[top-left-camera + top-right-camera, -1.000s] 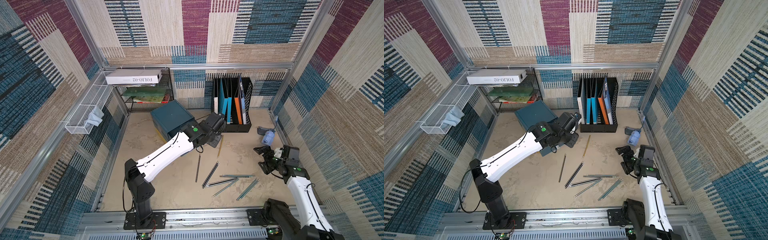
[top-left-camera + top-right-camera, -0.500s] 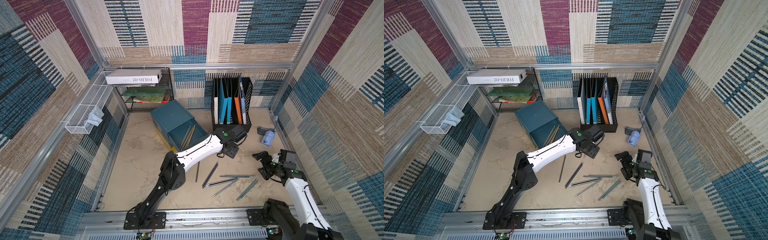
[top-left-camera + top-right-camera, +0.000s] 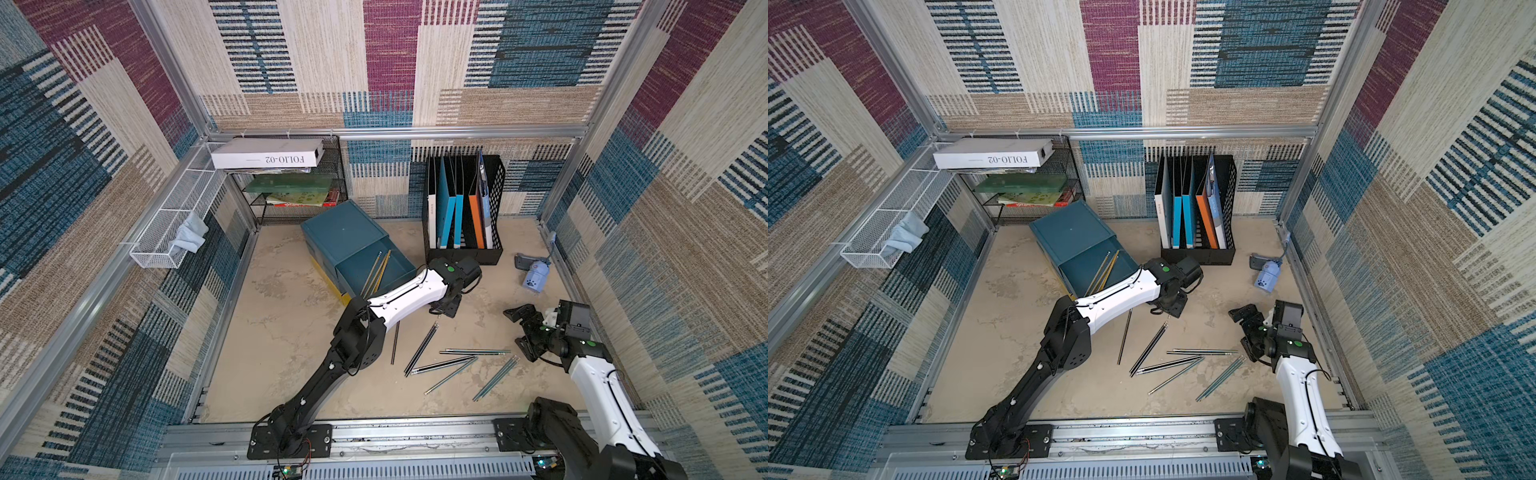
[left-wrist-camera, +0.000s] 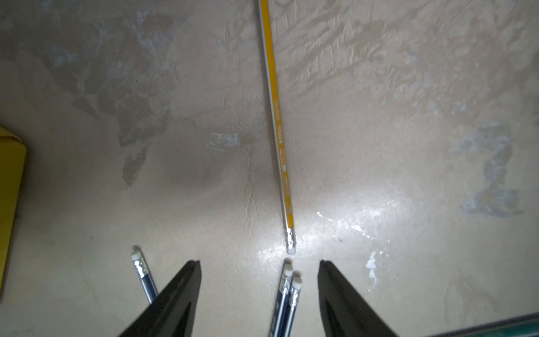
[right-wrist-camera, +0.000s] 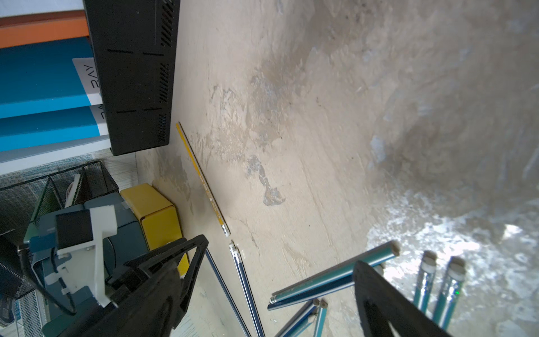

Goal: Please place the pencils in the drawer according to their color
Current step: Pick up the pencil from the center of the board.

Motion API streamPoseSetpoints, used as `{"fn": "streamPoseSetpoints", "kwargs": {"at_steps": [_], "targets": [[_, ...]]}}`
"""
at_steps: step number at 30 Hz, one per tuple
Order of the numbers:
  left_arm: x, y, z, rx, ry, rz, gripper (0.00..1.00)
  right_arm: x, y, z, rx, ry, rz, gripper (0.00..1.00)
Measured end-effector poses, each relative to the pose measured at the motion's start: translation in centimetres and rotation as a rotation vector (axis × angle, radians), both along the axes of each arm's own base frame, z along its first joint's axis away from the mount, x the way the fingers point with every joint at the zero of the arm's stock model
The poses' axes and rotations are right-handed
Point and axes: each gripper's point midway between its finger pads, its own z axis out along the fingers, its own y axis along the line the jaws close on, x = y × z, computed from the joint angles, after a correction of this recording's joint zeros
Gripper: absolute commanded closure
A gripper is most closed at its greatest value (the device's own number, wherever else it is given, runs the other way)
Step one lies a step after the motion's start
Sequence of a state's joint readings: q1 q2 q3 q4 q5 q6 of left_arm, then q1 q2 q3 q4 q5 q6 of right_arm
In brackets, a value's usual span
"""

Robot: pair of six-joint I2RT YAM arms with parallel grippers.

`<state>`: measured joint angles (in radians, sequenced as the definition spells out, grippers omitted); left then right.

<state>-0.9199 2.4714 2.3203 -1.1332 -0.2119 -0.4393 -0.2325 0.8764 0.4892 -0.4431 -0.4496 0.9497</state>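
Note:
The teal cabinet point(image 3: 345, 226) has its top drawer point(image 3: 395, 270) pulled out, with a few yellow-and-black pencils point(image 3: 376, 272) lying in it. My left gripper point(image 3: 444, 309) hangs low over the floor to the right of the drawer, open and empty. In the left wrist view a yellow pencil point(image 4: 277, 125) lies just ahead of the left gripper point(image 4: 259, 262), and two black pencils point(image 4: 288, 294) lie on the floor between its jaws. Black pencils point(image 3: 422, 349) and teal-blue pencils point(image 3: 494, 378) are scattered in the front middle. My right gripper point(image 3: 521, 330) is open above the teal ones point(image 5: 335, 277).
A black file holder point(image 3: 461, 216) with folders stands at the back. A wire shelf point(image 3: 291, 191) with books and a white box stands at the back left. A white wire basket point(image 3: 174, 224) hangs on the left wall. A small blue object point(image 3: 534, 278) lies at the right.
My left arm has come down toward the floor to the right of the drawer, and its gripper has opened wider. Yellow pencils now show in the drawer. The right arm barely shifted.

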Motion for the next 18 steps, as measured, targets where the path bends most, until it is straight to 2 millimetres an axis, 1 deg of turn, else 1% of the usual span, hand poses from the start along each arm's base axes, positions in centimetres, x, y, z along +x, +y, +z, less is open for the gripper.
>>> {"fn": "streamPoseSetpoints", "kwargs": {"at_steps": [5,13,16,18], "targets": [[0.1,0.3,-1.8,0.019,0.029,0.014,0.37,0.0,0.0,0.0,0.000,0.000,0.000,0.04],[-0.4,0.2,-3.4,0.024,0.068,0.022,0.38,0.0,0.0,0.0,0.000,0.001,0.000,0.04],[-0.5,0.2,-3.6,0.024,0.077,0.021,0.41,0.0,0.0,0.0,0.000,0.001,0.000,0.04],[-0.6,0.1,-3.8,0.020,0.083,0.020,0.45,0.0,0.0,0.0,0.000,0.000,0.000,0.04]]}}
